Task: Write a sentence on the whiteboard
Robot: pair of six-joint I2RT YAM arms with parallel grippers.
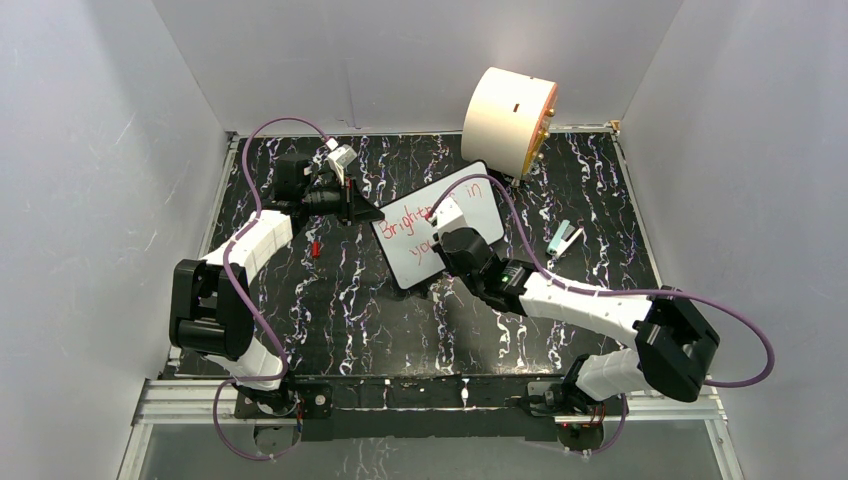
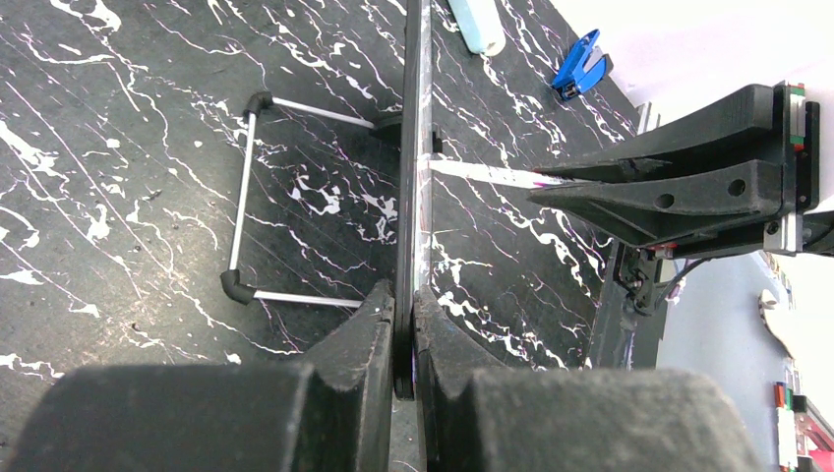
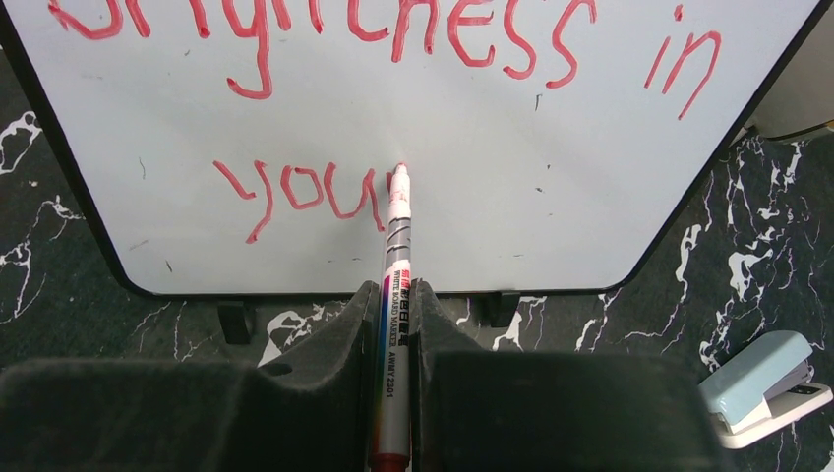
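The whiteboard (image 1: 412,250) stands tilted on a wire stand (image 2: 241,197) in the middle of the table. My left gripper (image 1: 368,213) is shut on the board's left edge (image 2: 411,147), which runs straight between the jaws (image 2: 405,324). The sentence (image 3: 393,39) is in red: "Brightness in" on the top line, "you" (image 3: 295,192) below it. My right gripper (image 3: 395,300) is shut on a silver whiteboard marker (image 3: 393,324). The marker's red tip (image 3: 399,173) touches the board just right of the "u". In the top view the right gripper (image 1: 446,216) covers part of the writing.
A big cream cylinder (image 1: 508,120) lies on its side behind the board. A pale blue stapler (image 1: 565,238) lies to the right of the board. A small red piece (image 1: 316,247) lies to the left of it. A blue clip (image 2: 580,64) shows in the left wrist view.
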